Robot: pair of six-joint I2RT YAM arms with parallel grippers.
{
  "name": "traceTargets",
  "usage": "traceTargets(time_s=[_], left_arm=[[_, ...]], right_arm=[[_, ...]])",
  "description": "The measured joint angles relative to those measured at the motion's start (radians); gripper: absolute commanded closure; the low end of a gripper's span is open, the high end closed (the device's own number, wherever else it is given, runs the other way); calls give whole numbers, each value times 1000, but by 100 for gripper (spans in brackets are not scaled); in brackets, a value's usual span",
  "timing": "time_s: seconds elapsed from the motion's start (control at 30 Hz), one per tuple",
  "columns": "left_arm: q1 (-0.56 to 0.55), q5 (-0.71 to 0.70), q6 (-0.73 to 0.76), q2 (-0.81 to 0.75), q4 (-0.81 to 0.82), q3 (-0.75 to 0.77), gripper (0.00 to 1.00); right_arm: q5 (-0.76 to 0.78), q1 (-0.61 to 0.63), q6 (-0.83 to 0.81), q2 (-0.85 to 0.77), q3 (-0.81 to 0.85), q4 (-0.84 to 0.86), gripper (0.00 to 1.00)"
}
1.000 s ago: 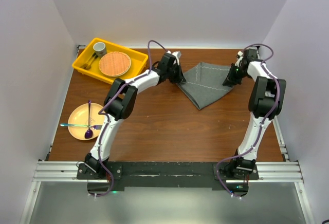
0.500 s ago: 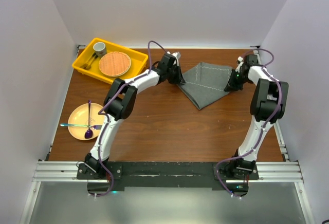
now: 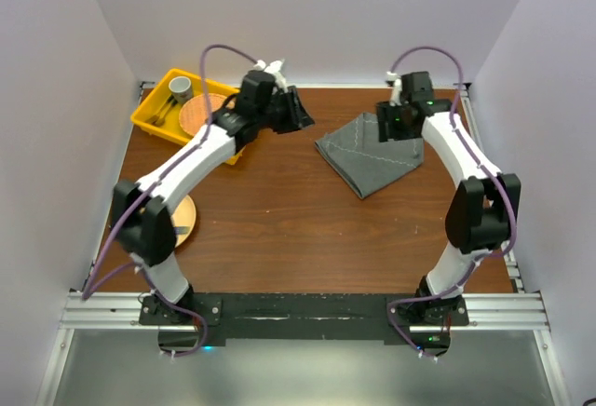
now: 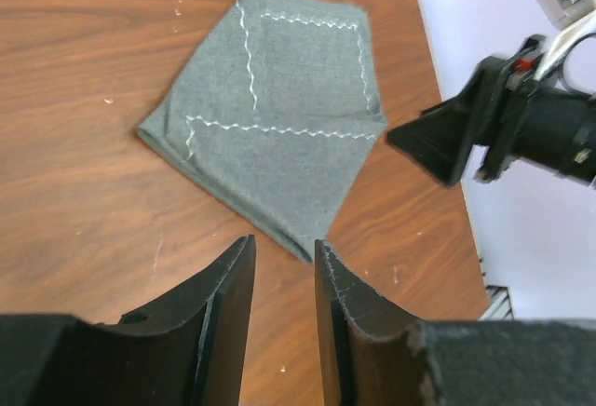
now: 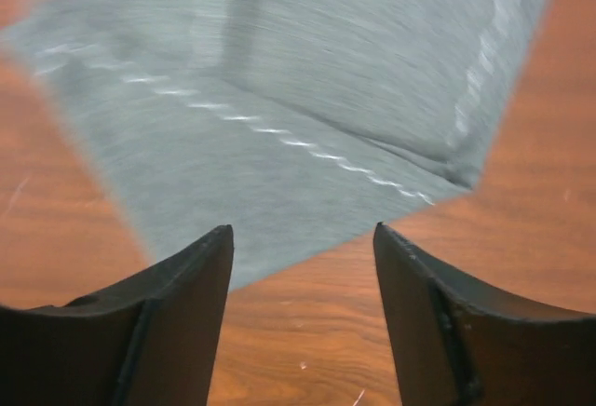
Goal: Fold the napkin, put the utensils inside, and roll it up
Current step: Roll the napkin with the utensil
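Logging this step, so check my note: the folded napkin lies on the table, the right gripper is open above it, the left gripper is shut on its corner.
Wrong about the left gripper: the left wrist view shows its jaws apart, holding nothing, clear of the napkin. The napkin does lie folded on the table, right gripper open above it.

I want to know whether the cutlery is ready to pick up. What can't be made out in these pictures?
- Top view: the left arm covers most of the plate; what lies on it is hidden.
- Top view: the tray contents are too small to identify, partly behind that arm.
- Top view: the right fingers hide the far corner of the napkin.
- Right wrist view: napkin blurred, cut off by the edges.
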Motion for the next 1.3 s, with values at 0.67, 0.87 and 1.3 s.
traceTargets(time_s=[0.67,0.87,1.3], left_arm=[[63,-33,-70,-457,-100,-462,63],[63,-32,-86,-459,-97,-483,63],[61,-26,-95,-458,-86,-488,63]], right_arm=[[74,381,-277,187,4,8,14],[74,379,-301,210,5,20,20],[142,383,-314,264,3,46,30]])
